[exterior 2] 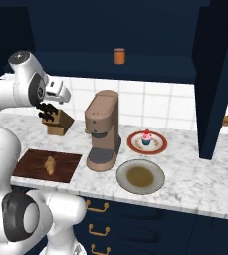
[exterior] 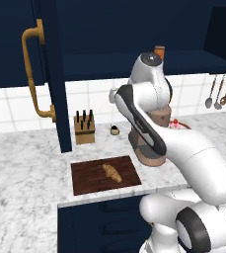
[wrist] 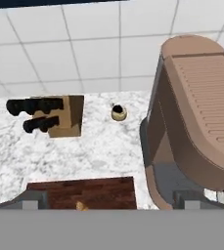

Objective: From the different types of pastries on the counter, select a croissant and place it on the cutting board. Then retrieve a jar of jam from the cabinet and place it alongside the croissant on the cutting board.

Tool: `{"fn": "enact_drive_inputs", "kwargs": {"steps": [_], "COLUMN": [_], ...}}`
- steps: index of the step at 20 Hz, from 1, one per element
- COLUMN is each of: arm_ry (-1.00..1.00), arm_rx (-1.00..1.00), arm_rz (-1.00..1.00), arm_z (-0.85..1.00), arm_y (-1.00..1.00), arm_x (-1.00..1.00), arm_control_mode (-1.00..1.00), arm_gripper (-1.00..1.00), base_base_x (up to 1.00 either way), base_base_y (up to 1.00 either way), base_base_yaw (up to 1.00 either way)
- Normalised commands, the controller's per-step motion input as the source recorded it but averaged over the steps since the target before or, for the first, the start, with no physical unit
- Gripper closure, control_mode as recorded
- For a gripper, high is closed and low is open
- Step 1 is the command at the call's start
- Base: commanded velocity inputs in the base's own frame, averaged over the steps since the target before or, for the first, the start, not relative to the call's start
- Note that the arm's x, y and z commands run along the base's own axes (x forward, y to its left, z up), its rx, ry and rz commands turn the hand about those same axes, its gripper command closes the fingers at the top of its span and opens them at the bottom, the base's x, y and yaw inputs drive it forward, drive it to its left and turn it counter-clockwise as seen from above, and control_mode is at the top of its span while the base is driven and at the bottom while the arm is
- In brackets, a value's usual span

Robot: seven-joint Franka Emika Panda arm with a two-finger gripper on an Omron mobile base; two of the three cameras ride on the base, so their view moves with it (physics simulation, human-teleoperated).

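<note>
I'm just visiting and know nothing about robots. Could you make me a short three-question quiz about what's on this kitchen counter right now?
1. True or false: the croissant already lies on the cutting board.
2. Where is the jar of jam? A) on the cutting board B) on the shelf of the open cabinet C) on the beige plate
3. Fill in: the cupcake sits on a round ____ to the right of the coffee machine.

Key
1. True. It rests near the middle of the board.
2. B. It stands upright up on the shelf, above the coffee machine.
3. Plate, the red-rimmed one. The gripper is open and holds nothing.
</note>
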Motion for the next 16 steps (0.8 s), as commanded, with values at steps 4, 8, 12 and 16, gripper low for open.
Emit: {"fn": "enact_drive_inputs", "kwargs": {"steps": [4,8,12,16], "arm_ry": [0.00,-0.01,-0.15,-0.20], "arm_rx": [0.06,0.00,0.00,-0.01], "arm_rz": [-0.07,-0.14,-0.08,-0.01], "arm_z": [0.76,0.69,0.47,0.16], "arm_y": [-0.56,-0.10,-0.09,-0.14], "arm_x": [0.22,0.13,-0.24,-0.19], "arm_control_mode": [-1.00,-1.00,-1.00,-1.00], "arm_gripper": [-1.00,-1.00,-1.00,-1.00], "base_base_x": [0.00,0.00,0.00,0.00], "base_base_y": [0.00,0.00,0.00,0.00], "base_base_yaw": [0.00,0.00,0.00,0.00]}}
